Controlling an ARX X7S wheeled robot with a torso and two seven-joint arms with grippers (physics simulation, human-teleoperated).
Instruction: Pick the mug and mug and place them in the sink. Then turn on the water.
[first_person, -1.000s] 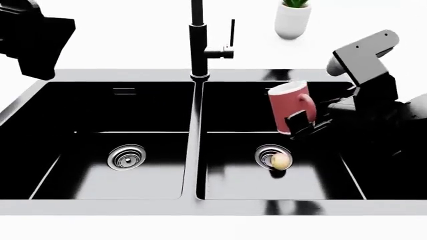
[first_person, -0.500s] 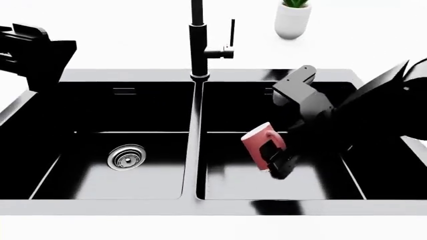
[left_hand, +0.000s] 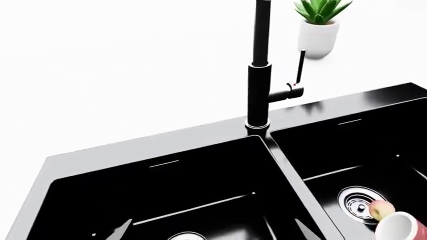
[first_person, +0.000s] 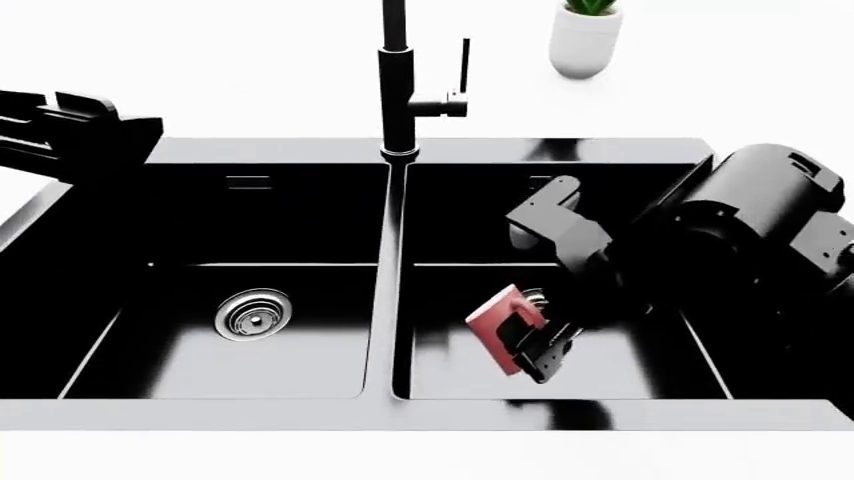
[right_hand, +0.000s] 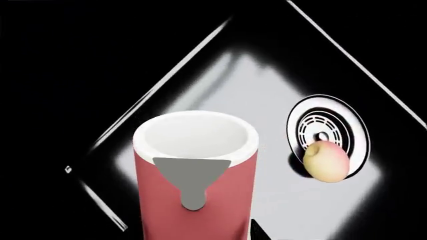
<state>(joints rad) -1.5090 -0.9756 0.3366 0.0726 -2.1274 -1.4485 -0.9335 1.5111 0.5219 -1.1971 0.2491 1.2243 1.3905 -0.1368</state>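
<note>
The right gripper (first_person: 531, 345) is clamped on the red cylindrical mug with a white inside (first_person: 497, 327), holding it tilted low inside the right basin of the large black double-basin sink (first_person: 395, 385), near the front wall and just right of the divider. In the right wrist view a grey finger (right_hand: 191, 186) lies over the mug's rim, and a small pale yellow-pink fruit (right_hand: 325, 161) rests on the round steel drain (right_hand: 327, 131) beside it. The left gripper (first_person: 67, 125) hovers above the sink's far left corner; whether it is open I cannot tell. The left basin's floor lies bare around its drain (first_person: 254, 312). The tall black tap (first_person: 396, 80) rises behind the divider.
</note>
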